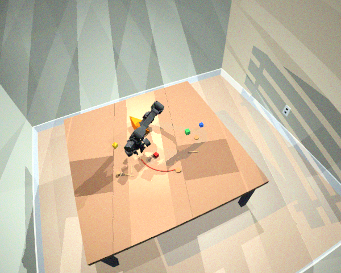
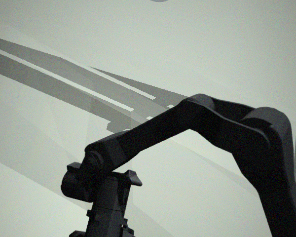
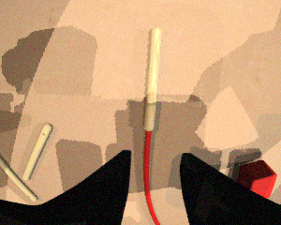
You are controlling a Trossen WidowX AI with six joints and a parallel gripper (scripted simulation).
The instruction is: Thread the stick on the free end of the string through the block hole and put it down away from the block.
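In the wrist view the thin pale stick (image 3: 154,75) lies flat on the table, pointing away from me, just ahead of my fingertips. Its red string (image 3: 147,178) (image 1: 157,169) runs back between my two fingers and curves to the round wooden button (image 1: 178,169). My gripper (image 3: 155,160) (image 1: 137,152) hangs low over the table, its fingers partly closed with a clear gap, touching neither stick nor string. A small tan block (image 1: 117,173) sits to the left of the string; I cannot make out its hole. The exterior view shows only the arm.
A red cube (image 3: 256,178) (image 1: 156,154) sits close by my right finger. Two loose sticks (image 3: 37,150) (image 1: 126,174) lie near the tan block, another stick (image 1: 193,152) farther right. Yellow (image 1: 115,145), green (image 1: 187,131) and blue (image 1: 200,124) cubes, a second button (image 1: 196,137) and an orange wedge (image 1: 133,120) stand around.
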